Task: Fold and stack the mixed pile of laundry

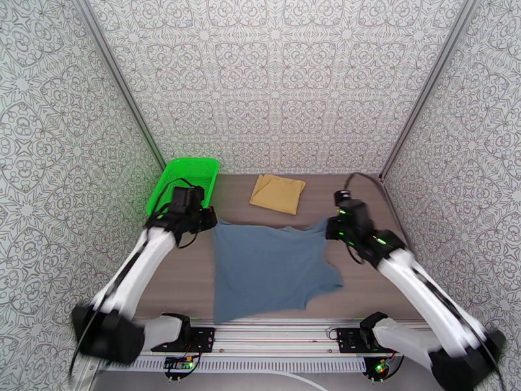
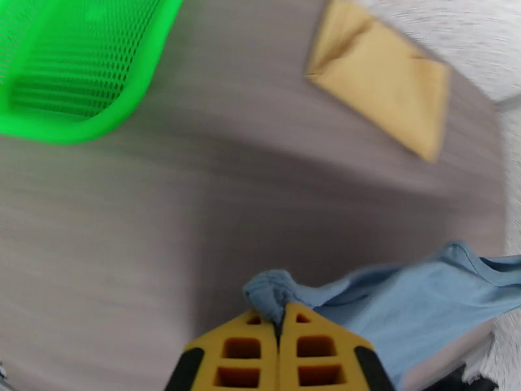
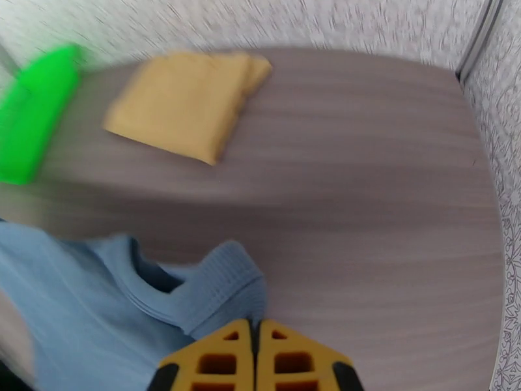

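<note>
A slate blue-grey tank top (image 1: 270,268) lies spread across the middle of the table, its far edge lifted. My left gripper (image 1: 210,221) is shut on its far left corner (image 2: 277,296), pinched between yellow fingers (image 2: 244,350). At the far right strap (image 3: 225,281), my right gripper (image 1: 330,227) is also shut on the cloth, the fabric bunched at the yellow fingertips (image 3: 286,353). A folded mustard-yellow cloth (image 1: 278,193) rests flat at the back of the table, apart from both grippers; the wrist views catch it too (image 2: 384,76) (image 3: 185,102).
A bright green mesh basket (image 1: 184,180) stands at the back left, just beyond my left gripper (image 2: 71,66). Patterned walls close in the table on three sides. Bare wooden tabletop (image 1: 365,190) shows at the back right.
</note>
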